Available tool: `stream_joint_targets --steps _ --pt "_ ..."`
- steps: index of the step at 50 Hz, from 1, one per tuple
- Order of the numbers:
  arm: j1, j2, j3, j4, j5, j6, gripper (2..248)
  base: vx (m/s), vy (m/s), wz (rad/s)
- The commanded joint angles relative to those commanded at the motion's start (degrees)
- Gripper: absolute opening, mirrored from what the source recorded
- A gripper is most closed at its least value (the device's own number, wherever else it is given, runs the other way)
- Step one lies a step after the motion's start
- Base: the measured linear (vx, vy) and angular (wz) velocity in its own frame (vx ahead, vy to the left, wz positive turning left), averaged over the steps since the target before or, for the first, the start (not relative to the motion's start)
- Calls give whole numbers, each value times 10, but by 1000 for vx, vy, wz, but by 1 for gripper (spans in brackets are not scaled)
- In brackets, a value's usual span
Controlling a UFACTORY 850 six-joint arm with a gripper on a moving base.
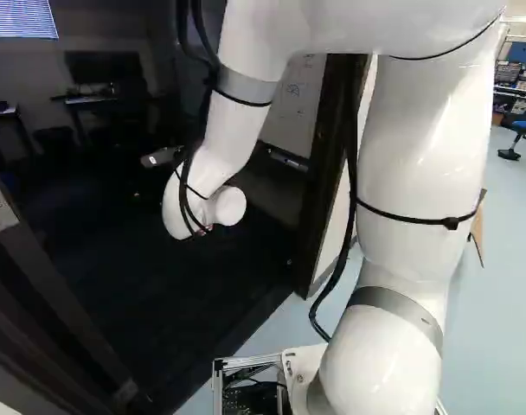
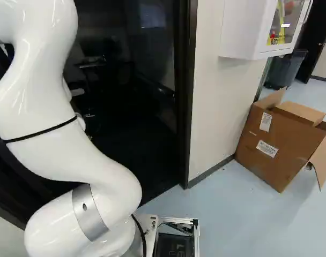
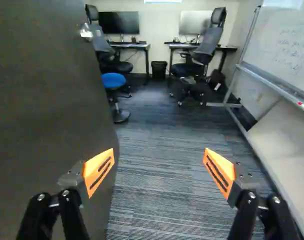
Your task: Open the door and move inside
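Note:
Beside one finger of the gripper [image 3: 159, 167], the dark door panel [image 3: 47, 110] fills one side of the wrist view, with a silver handle [image 3: 86, 32] near its far edge. The two orange-padded fingers stand wide apart with nothing between them; carpet lies beyond. In the base views my arm hides the gripper. The arm's white wrist [image 1: 198, 203] reaches into the dark doorway, whose brown frame post [image 1: 328, 164] stands to its right in the left base view. Whether the near finger touches the panel I cannot tell.
Past the gripper are desks [image 3: 132, 45], office chairs [image 3: 204, 45], a blue stool [image 3: 113, 80] and a whiteboard [image 3: 292, 55] on a metal stand. Outside the doorway, a white wall cabinet [image 2: 246, 29] hangs above floor level and a cardboard box [image 2: 278, 144] stands near the wall.

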Motion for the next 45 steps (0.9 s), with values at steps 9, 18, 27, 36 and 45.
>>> stream_joint_targets --steps 9,18,27,36,45 --pt "-8 23 26 0 0 0 247 0 0 0" --pt "-18 44 50 0 0 0 247 0 0 0" --pt "-30 64 71 0 0 0 247 0 0 0" --pt "-43 80 89 0 0 0 247 0 0 0" --pt "-58 96 105 0 0 0 247 0 0 0"
